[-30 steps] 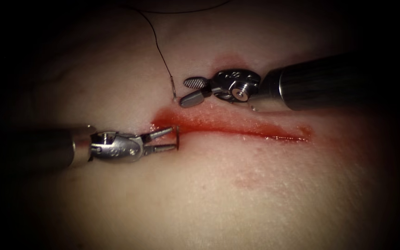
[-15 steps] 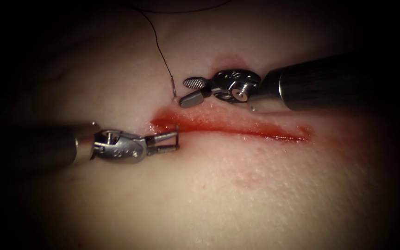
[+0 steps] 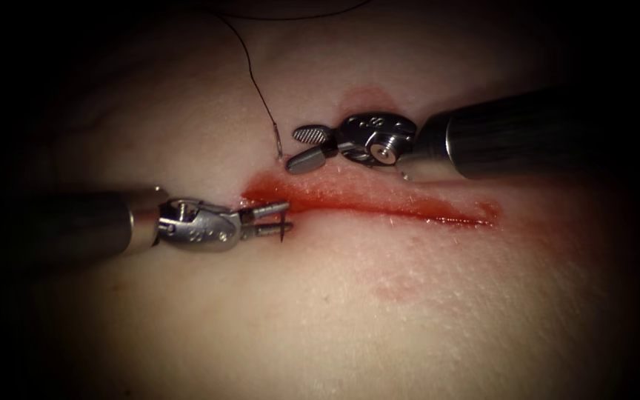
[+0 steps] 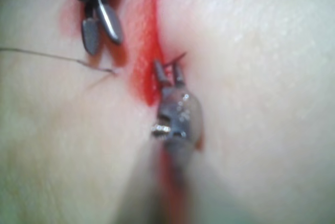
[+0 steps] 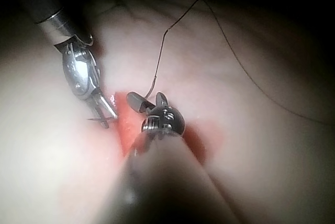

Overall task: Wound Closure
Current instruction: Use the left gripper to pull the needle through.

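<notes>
Left pincer (image 3: 281, 220) open by needle (image 3: 284, 231) tip at cut (image 3: 379, 206) left end, right pincer (image 3: 299, 146) open, empty; grip square.

The left arm's shaft lies nearly level, its gripper (image 3: 281, 219) parted at the needle (image 3: 285, 226) near the tip, wrist straight; the right arm's shaft slants in from the upper right, its gripper (image 3: 301, 146) parted and holding nothing, one jaw raised, the other angled lower, wrist bent toward the left.
</notes>
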Available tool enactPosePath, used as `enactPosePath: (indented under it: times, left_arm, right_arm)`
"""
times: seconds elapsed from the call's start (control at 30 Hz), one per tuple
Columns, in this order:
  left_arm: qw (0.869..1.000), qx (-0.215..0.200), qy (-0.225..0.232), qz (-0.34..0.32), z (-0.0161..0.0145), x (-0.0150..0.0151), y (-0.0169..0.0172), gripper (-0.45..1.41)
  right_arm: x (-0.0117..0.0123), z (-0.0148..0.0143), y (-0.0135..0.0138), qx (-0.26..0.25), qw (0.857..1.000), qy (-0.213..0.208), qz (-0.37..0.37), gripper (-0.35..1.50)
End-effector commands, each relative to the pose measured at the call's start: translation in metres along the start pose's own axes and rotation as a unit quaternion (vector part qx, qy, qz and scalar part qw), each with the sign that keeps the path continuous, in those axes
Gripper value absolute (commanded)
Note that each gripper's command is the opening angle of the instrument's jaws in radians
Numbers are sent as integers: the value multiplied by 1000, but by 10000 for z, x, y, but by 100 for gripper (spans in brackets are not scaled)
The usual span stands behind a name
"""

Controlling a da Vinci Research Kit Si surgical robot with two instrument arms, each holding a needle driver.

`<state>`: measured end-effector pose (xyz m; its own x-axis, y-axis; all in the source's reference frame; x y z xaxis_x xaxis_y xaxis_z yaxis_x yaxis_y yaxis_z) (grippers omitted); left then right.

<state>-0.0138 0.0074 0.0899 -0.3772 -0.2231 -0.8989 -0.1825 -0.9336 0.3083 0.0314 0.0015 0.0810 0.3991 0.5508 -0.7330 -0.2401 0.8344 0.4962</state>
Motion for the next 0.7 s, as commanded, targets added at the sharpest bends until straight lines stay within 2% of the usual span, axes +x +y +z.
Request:
enactPosePath:
  times: [0.03, 0.17, 0.53, 0.63, 0.67, 0.7]
  left_arm:
    - [1000, -1, 2, 2, 6, 0, 5, 0]
    - [1000, -3, 4, 9, 6, 5, 3, -3]
    - [1000, -4, 5, 11, 13, -11, -1, -4]
    - [1000, -2, 2, 11, 14, -8, 0, -18]
    - [1000, -2, 1, 11, 15, -8, 1, -35]
    - [1000, -2, 2, 14, 14, -8, 1, -35]
  right_arm:
    - [-4, 7, 0, 1, 1000, 0, 0, 138]
    - [-4, 7, 0, 1, 1000, 0, 0, 138]
    - [-3, 7, 0, 1, 1000, 0, 1, 138]
    - [-3, 7, 0, 1, 1000, 0, 1, 138]
    - [-3, 7, 0, 1, 1000, 0, 1, 138]
    - [-3, 7, 0, 1, 1000, 0, 1, 138]
